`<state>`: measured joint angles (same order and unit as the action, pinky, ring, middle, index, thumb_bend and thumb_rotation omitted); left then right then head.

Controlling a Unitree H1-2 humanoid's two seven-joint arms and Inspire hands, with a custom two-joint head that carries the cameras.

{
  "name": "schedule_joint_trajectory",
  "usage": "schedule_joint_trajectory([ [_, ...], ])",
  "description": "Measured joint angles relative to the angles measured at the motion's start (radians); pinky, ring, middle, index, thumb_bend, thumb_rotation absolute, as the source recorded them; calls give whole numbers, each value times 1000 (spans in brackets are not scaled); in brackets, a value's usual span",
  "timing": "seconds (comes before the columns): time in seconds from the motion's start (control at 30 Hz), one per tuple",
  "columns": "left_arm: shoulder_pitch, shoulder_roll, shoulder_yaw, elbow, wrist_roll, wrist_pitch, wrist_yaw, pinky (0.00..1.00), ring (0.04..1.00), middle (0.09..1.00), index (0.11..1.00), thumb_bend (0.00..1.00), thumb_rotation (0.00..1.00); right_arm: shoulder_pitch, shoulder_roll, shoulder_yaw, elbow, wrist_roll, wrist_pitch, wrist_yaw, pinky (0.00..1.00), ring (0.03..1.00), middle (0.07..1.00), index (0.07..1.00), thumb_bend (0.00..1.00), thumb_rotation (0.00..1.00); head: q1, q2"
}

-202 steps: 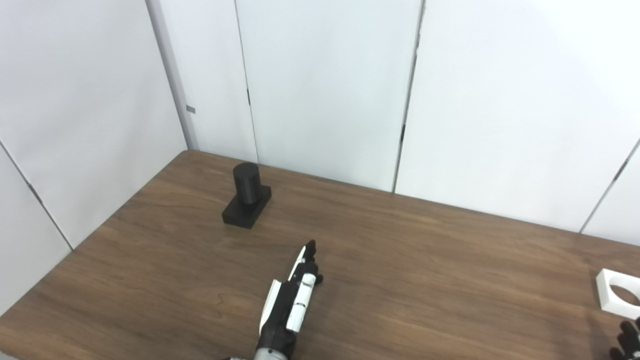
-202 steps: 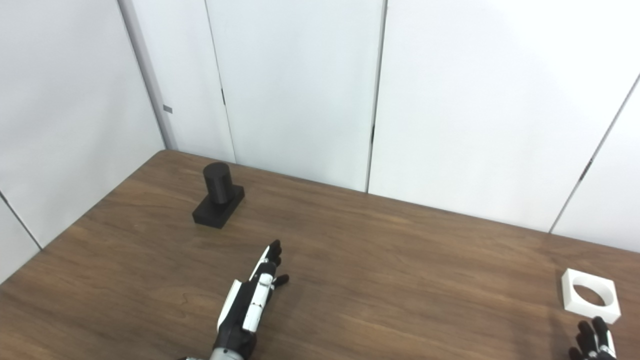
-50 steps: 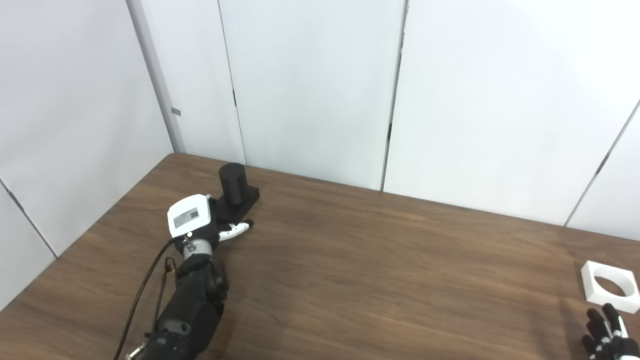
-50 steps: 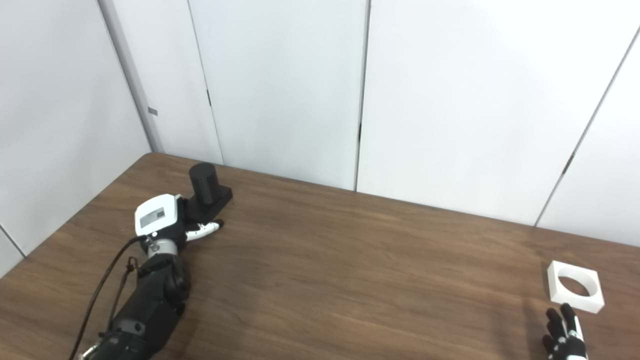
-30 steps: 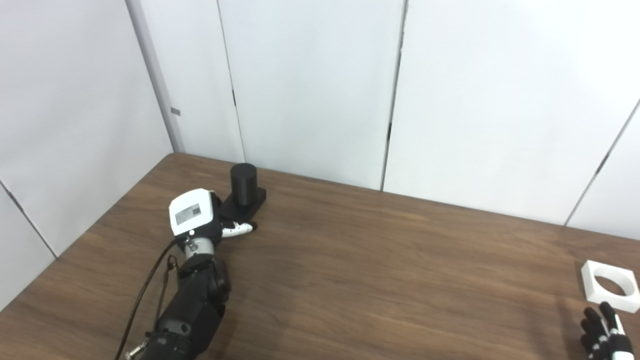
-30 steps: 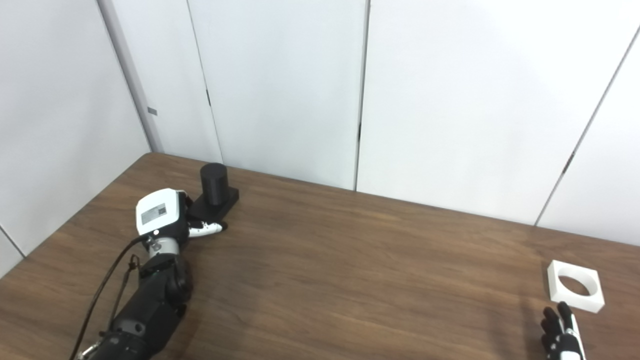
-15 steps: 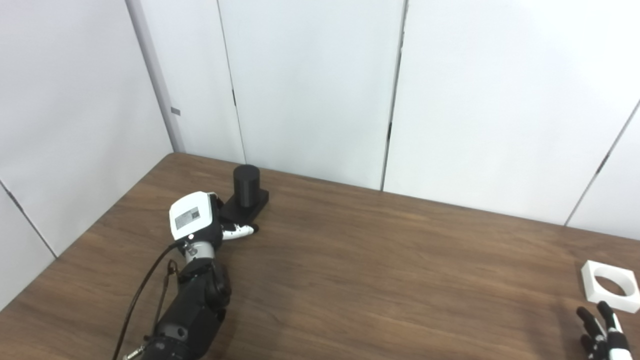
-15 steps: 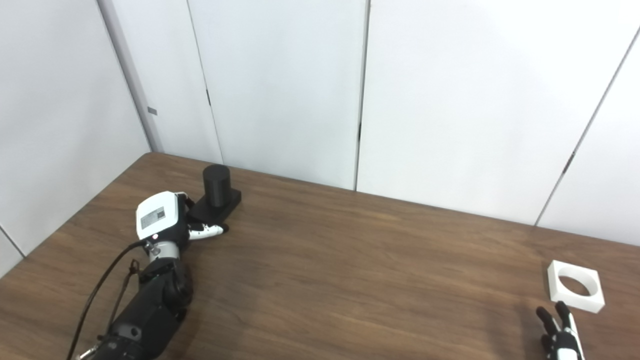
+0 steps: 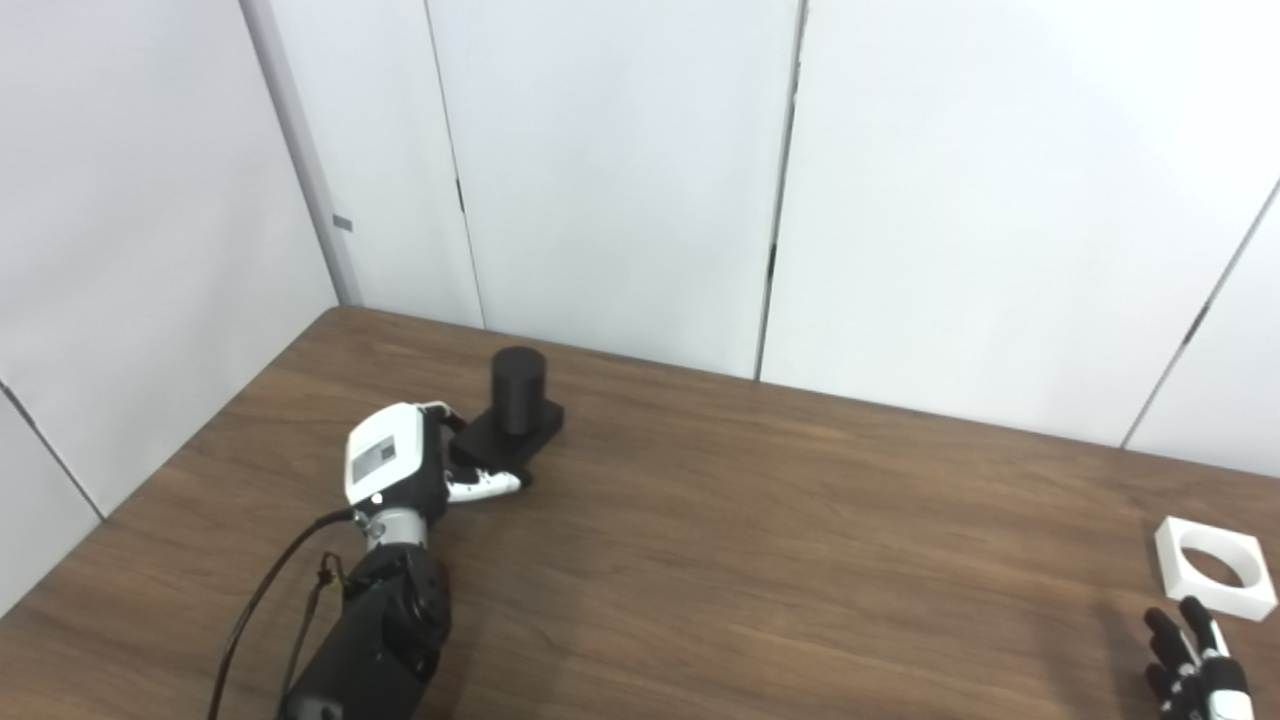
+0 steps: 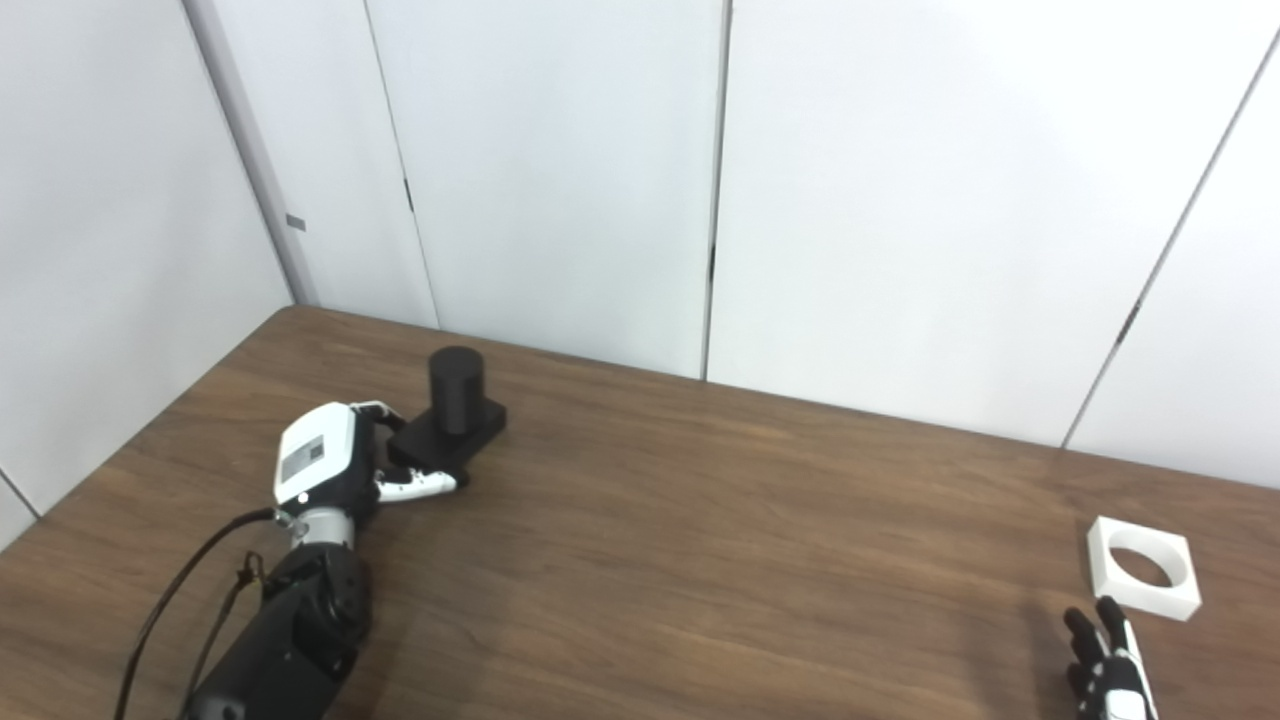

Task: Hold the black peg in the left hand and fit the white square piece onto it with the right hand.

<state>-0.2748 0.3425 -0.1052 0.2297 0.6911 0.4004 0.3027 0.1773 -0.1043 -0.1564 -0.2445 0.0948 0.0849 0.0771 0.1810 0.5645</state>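
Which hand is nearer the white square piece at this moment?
Right. The right hand sits just in front of the white square piece at the table's right end, not touching it. The left hand is far across the table, at the black peg's base.

left hand point(image 9: 420, 468) reached black peg point(image 9: 515, 400) | gripped base | dragged it rightward

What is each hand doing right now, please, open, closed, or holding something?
Left hand: closed on the base of the black peg.
Right hand: open, holding nothing, just short of the white square piece.
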Motion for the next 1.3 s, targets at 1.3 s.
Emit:
schedule_joint_trajectory([
  [1.3, 262, 66, -187, -314, -219, -536, -322, 710, 842, 807, 489, 506, 42, -2, 11, 66, -36, -80, 47, -37, 1000, 960, 909, 1000, 507, 1000, -221, 83],
])
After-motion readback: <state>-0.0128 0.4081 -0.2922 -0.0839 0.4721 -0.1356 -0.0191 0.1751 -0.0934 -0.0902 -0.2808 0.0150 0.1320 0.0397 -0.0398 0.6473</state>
